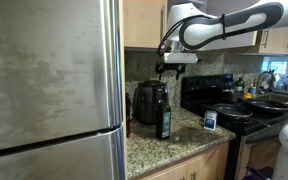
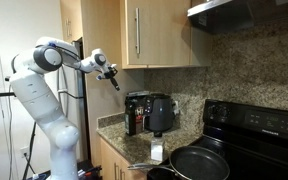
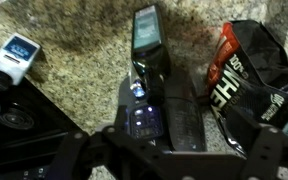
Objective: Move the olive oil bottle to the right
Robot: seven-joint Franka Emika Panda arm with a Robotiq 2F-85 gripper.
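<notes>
The olive oil bottle (image 1: 163, 114) is slim and dark with a bluish label. It stands upright on the granite counter just in front of the black air fryer (image 1: 145, 101). Both also show in an exterior view, the bottle (image 2: 132, 117) and the air fryer (image 2: 160, 112). My gripper (image 1: 171, 69) hangs in the air well above the bottle, and shows up and to the left of it in an exterior view (image 2: 114, 81). In the wrist view I look down on the bottle (image 3: 147, 50) and the air fryer (image 3: 174, 122). The gripper's fingers (image 3: 171, 160) are spread apart and empty.
A small blue-and-white box (image 1: 210, 120) sits on the counter near the black stove (image 1: 234, 110); it also shows in the wrist view (image 3: 14, 56). A dark bag (image 3: 239, 70) lies beside the air fryer. A steel fridge (image 1: 49, 90) stands at one end. Pans (image 2: 199, 162) are on the stove.
</notes>
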